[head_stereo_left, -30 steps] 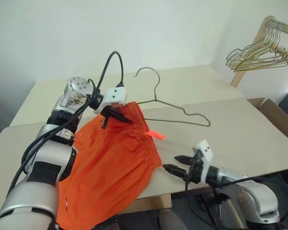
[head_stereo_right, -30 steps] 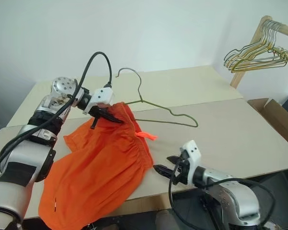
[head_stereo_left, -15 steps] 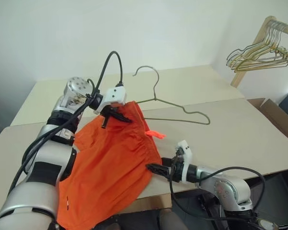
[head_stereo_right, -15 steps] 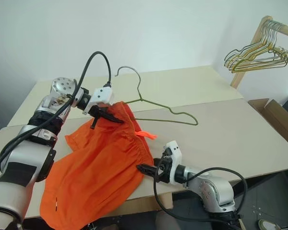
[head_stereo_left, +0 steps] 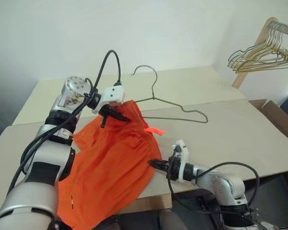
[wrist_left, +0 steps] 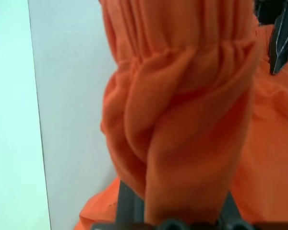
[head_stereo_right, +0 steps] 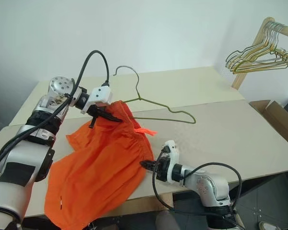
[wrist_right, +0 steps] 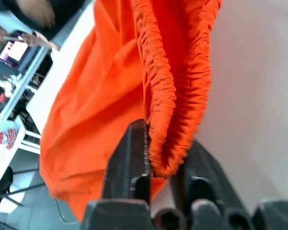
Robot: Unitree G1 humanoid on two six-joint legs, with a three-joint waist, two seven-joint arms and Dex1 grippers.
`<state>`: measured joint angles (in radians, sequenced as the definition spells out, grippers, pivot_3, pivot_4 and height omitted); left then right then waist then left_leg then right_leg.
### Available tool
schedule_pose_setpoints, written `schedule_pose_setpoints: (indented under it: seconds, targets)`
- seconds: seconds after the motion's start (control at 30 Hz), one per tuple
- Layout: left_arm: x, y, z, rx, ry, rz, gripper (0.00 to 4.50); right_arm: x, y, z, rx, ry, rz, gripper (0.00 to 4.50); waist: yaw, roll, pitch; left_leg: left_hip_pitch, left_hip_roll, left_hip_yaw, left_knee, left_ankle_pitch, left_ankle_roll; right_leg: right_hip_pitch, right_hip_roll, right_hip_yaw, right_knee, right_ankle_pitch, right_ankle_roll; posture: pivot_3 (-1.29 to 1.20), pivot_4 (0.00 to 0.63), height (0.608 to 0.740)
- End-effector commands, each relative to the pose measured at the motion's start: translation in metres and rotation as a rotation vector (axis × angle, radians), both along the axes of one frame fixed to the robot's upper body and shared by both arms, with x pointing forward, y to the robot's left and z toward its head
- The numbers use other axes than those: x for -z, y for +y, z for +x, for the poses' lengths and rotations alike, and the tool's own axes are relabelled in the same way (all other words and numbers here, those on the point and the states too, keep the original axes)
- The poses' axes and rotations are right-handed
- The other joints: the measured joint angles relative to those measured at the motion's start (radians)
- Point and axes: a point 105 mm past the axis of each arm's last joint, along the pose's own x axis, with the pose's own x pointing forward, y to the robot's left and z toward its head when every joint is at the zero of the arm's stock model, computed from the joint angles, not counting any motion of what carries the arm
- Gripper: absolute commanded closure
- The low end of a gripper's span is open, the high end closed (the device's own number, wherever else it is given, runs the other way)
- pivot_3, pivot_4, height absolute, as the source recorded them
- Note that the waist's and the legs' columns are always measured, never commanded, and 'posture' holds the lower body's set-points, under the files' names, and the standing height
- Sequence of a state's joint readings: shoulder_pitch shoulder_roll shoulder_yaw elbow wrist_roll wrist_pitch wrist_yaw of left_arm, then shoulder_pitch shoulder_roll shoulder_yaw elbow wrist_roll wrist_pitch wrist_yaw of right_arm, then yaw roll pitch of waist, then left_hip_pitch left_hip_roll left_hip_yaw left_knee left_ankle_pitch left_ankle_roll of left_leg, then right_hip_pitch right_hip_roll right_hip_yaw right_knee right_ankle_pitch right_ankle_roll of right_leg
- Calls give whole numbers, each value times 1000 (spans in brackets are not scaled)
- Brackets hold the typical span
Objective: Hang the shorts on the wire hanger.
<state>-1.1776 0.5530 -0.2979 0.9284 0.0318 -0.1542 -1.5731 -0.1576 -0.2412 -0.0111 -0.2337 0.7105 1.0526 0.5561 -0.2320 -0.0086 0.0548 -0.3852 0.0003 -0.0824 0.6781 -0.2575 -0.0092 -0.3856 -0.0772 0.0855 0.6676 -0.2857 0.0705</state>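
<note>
The left gripper pinches the shorts waistband aloft. The right gripper has its fingers closed on the opposite waistband edge, likely to spread it toward the wire hanger.

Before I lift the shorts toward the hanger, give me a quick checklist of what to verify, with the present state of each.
1. Left gripper shut on the shorts at the waistband: ok.
2. Right gripper shut on the waistband's near end, cloth between its fingers: ok.
3. Waistband spread taut between the grippers: not ok, it sags gathered.
4. Wire hanger lying free on the table, beyond the shorts: not ok, its left end is in the waistband.
5. Shorts clear of the hanger's near end: not ok.
</note>
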Motion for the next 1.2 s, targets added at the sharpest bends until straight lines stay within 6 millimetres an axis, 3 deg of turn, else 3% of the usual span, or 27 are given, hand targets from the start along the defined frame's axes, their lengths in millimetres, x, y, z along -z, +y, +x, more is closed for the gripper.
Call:
schedule_pose_setpoints:
  seconds: [0.03,0.13,0.3,0.4,0.6,0.83,1.07,1.2]
  targets:
    - [-17,4,2,-9,-60,-32,4500,-16,-19,13,91,-63,23,4469,1,0,0,0,0,0,0,0,0,0,0,0,0,0,0,-179,0,740]
    - [-13,7,1,-14,-54,-32,4500,-29,-29,19,148,-112,30,4469,-1,0,0,0,0,0,0,0,0,0,0,0,0,0,0,-180,0,740]
    - [-9,15,-3,-18,-43,-36,4500,-45,-64,27,211,-190,-52,4469,-2,0,0,0,0,0,0,0,0,-1,0,0,1,0,0,-187,0,740]
    - [-8,23,-9,7,-55,-45,4500,-63,-91,23,133,-216,-106,4469,-2,0,0,0,0,0,0,0,0,-1,0,0,0,0,0,-192,0,740]
    - [-6,32,-21,69,-93,-30,4500,-84,-118,13,-44,-205,-182,4469,-1,0,0,-1,0,1,0,0,0,0,0,0,-1,0,0,-186,0,740]
    - [8,45,-20,39,-114,40,4500,-88,-130,15,-93,-193,-241,4469,-1,0,-1,0,0,1,0,0,0,1,0,0,-1,0,0,-177,0,740]
    - [0,42,-13,-4,-115,-36,4500,-90,-133,13,-110,-195,-254,4469,5,0,-1,-1,0,1,0,0,0,1,-1,0,-2,0,0,-180,0,740]
    - [7,46,-10,-28,-138,17,4500,-92,-135,12,-111,-198,-257,4469,5,0,-1,-1,0,1,0,0,0,1,-1,0,-2,0,0,-185,0,740]
